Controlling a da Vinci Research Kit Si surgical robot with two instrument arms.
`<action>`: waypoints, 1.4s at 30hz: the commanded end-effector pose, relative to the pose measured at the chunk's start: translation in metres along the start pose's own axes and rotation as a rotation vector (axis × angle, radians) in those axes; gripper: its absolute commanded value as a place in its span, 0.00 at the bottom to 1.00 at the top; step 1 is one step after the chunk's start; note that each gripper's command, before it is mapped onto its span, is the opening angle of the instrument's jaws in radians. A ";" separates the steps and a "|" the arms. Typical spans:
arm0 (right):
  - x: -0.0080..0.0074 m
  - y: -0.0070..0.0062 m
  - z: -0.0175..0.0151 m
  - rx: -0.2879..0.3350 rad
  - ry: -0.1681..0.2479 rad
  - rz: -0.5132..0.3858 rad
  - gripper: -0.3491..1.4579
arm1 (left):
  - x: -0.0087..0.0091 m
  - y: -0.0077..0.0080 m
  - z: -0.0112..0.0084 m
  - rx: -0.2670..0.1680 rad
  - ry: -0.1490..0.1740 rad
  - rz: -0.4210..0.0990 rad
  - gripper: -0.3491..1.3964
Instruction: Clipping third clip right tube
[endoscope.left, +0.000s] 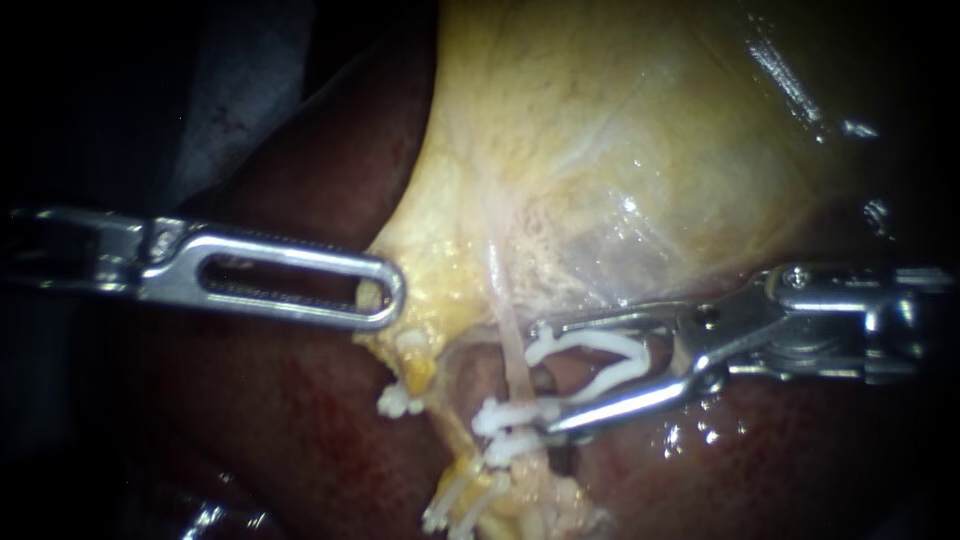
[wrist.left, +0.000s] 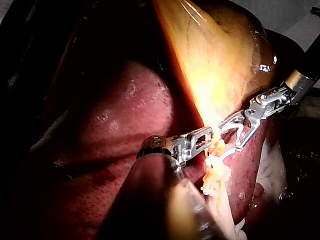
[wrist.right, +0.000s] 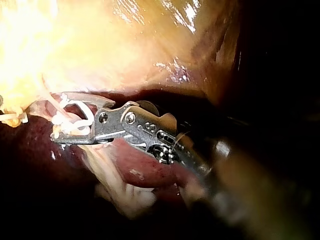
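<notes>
1. Left instrument (endoscope.left: 385, 300): jaws clamping the gallbladder (endoscope.left: 620, 150) at its lower edge.
2. Right instrument (endoscope.left: 548, 377): jaws standing wide, cradling a white clip (endoscope.left: 600, 360).
3. Right tube (endoscope.left: 512, 345): running crosswise just ahead of those jaw tips, above two placed clips (endoscope.left: 510, 418).

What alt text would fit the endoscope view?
The right tool holds an open white clip at a pale tube, just above two clips already on it. The left tool grips the gallbladder.
</notes>
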 end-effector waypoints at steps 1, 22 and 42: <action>0.0000 0.0002 0.0000 -0.001 0.001 0.000 0.49 | 0.0000 -0.0001 0.0000 -0.001 0.000 0.000 0.00; 0.0010 0.0024 0.0041 -0.005 -0.001 0.001 0.50 | 0.0002 -0.0004 0.0001 -0.002 -0.002 -0.001 0.00; 0.0025 0.0026 0.0046 -0.011 0.005 0.009 0.43 | 0.0002 -0.0004 0.0001 -0.002 -0.002 -0.001 0.00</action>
